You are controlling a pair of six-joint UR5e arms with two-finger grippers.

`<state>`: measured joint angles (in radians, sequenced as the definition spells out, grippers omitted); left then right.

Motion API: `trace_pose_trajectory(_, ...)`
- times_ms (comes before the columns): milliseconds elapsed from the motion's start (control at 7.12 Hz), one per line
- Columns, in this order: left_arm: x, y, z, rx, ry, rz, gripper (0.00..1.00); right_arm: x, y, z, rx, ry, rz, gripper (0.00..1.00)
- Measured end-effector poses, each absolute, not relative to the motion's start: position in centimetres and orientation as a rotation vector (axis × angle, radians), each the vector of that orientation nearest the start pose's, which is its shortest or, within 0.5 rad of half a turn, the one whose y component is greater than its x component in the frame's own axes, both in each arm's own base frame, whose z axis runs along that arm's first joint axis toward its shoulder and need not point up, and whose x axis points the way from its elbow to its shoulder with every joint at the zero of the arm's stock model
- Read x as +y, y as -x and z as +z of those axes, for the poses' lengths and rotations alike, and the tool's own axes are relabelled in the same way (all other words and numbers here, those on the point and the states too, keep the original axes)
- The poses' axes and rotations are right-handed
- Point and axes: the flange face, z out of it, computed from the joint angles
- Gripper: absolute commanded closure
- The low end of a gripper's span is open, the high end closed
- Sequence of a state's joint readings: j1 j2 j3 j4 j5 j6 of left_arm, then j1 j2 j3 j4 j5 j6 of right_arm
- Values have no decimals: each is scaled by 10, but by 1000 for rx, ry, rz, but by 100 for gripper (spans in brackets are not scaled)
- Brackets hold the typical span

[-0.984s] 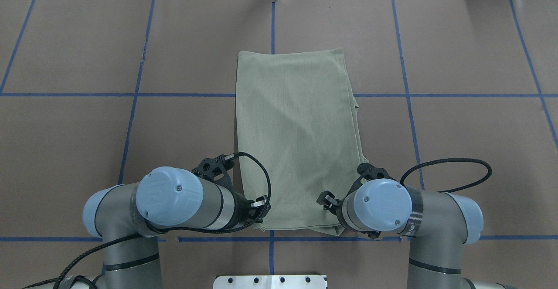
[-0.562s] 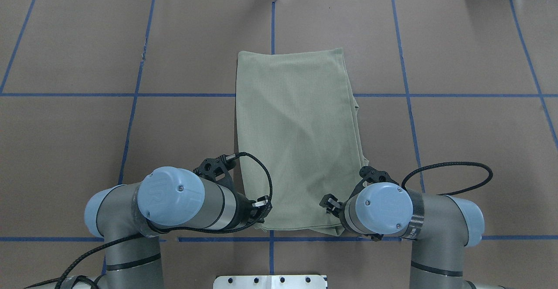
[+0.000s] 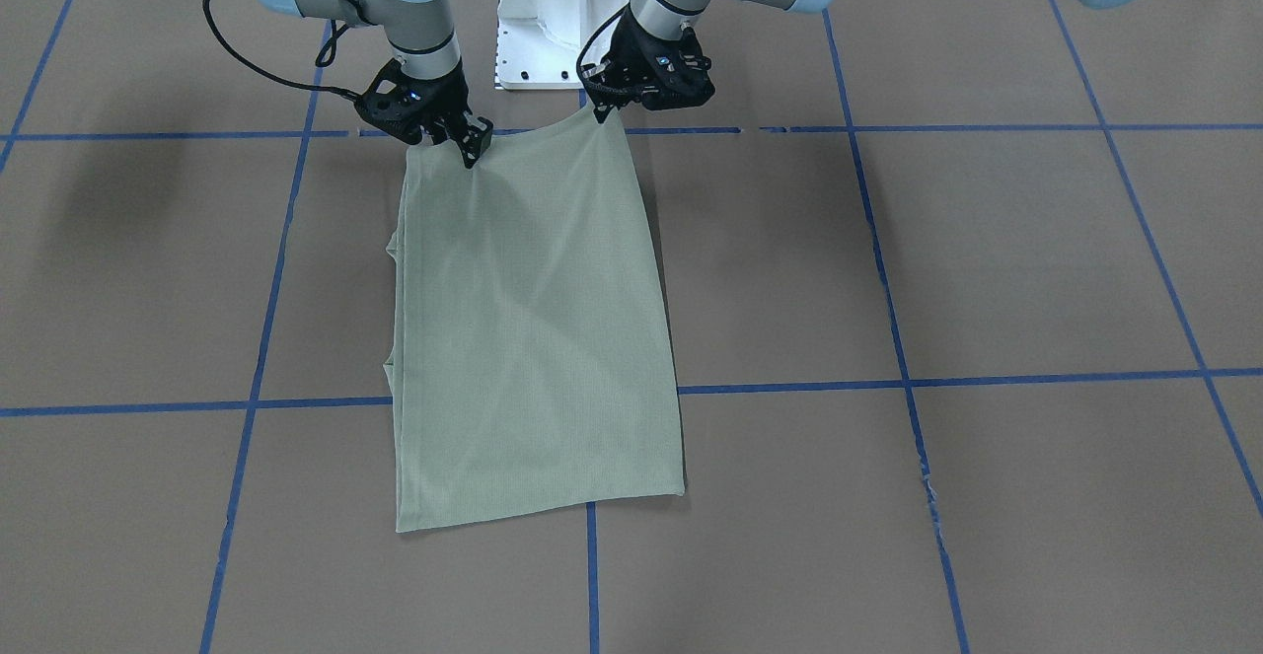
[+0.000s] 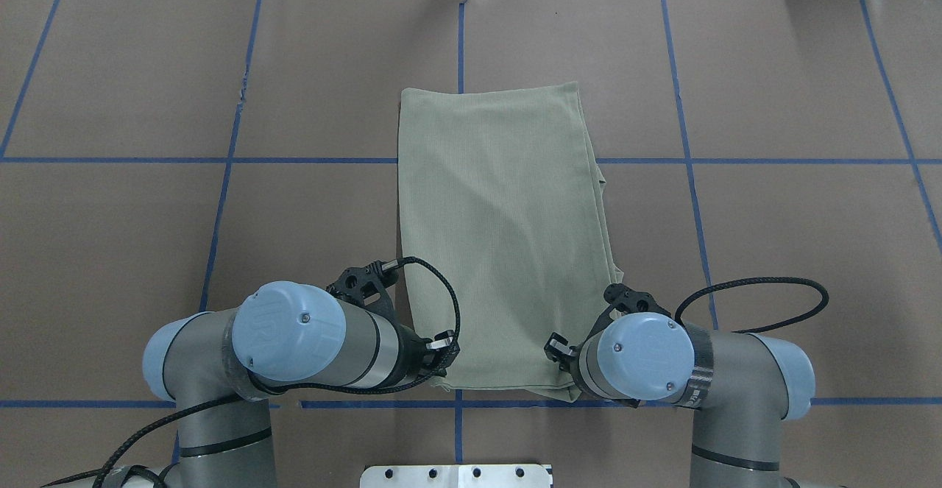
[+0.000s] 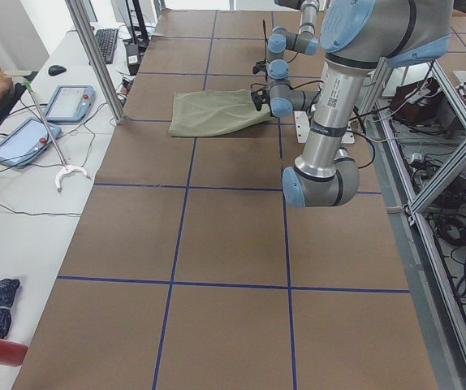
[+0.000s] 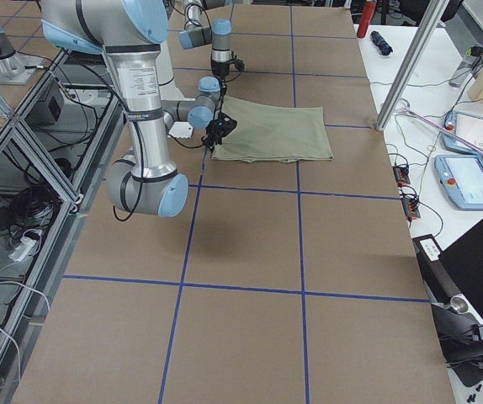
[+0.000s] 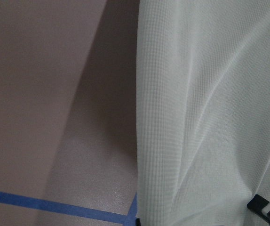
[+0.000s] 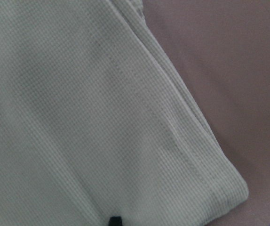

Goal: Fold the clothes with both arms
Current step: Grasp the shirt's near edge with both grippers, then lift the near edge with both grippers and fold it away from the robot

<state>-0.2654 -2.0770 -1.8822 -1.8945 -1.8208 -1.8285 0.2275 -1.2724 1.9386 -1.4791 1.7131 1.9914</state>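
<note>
As the table [image 4: 147,252] is viewed from overhead, a brown cover crossed by blue tape lines [image 4: 221,160] is seen ahead of the white base [image 4: 456,475]. Both grippers' tips are hidden there under the wrists of the left arm [image 4: 316,344] and right arm [image 4: 647,355]. Compared with a second ago, the right wrist is found slightly nearer the base, while the left arm is placed much as before. The sage-green shirt [image 4: 500,238] is laid just ahead of the base, folded into a long narrow panel (plain knit, a few soft creases), its far end flat. In the front-facing view its base-side corners are being pinched: the left gripper [image 3: 602,109] is closed on one, the right gripper [image 3: 472,149] is still closing on the other, and that edge appears slightly raised.
</note>
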Motion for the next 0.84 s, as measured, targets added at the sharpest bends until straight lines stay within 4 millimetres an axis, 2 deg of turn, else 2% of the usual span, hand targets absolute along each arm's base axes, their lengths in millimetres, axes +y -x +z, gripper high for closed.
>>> trace_pose_trajectory(281, -263, -553, 196, 1144, 218, -321, 100, -250, 527, 316, -780, 208, 566, 100)
trace_pose_trajectory(562, -267, -547, 192, 1158, 212, -324, 100, -266, 515, 298, -821, 202, 586, 100)
trace_pose_trajectory(843, -270, -525, 176, 1195, 205, -326, 100, -282, 493, 282, -856, 226, 603, 100)
